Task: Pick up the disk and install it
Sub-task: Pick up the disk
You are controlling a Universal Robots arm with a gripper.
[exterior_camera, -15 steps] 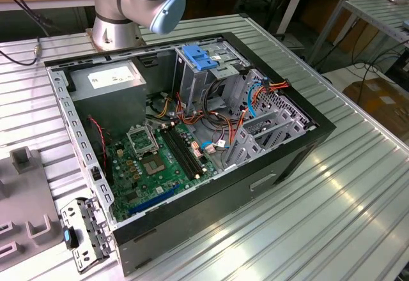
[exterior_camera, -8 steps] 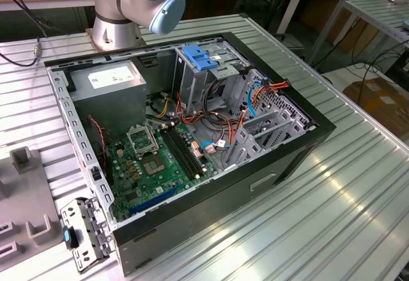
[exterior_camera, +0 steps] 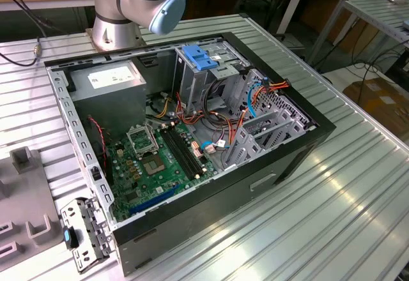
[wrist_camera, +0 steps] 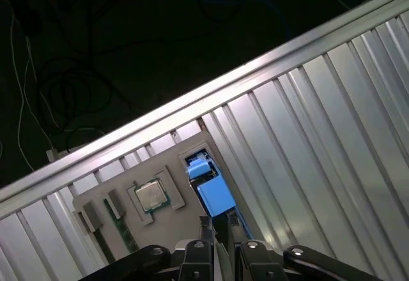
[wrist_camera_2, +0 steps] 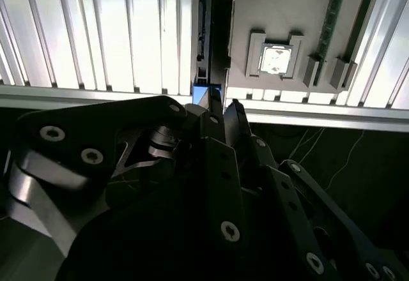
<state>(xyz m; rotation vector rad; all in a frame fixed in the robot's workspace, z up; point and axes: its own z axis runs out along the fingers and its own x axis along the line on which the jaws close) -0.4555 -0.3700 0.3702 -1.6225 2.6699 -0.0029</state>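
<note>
The disk (wrist_camera_2: pixel 216 32) stands on edge in a slot of a grey fixture plate (wrist_camera_2: pixel 281 6), dark along its side with blue frame at both ends. In the first wrist view the disk (wrist_camera: pixel 214 191) shows as a blue block at the plate's (wrist_camera: pixel 172 220) corner. My gripper (wrist_camera_2: pixel 222 107) hangs above the disk's near end, and its dark fingertips are slightly open with nothing between them. In the first wrist view the gripper (wrist_camera: pixel 218 220) lies over the lower end of the blue frame. The open computer case (exterior_camera: pixel 192 134) lies on the table in the exterior view.
On the fixture plate a processor chip (wrist_camera_2: pixel 276 60) sits in a holder and a memory stick (wrist_camera_2: pixel 332 19) stands beside it. The table's edge rail (wrist_camera_2: pixel 96 94) runs just beyond the plate. Inside the case, a light-blue bracket (exterior_camera: pixel 200 57) tops the drive cage, and the arm's base (exterior_camera: pixel 115 25) stands behind.
</note>
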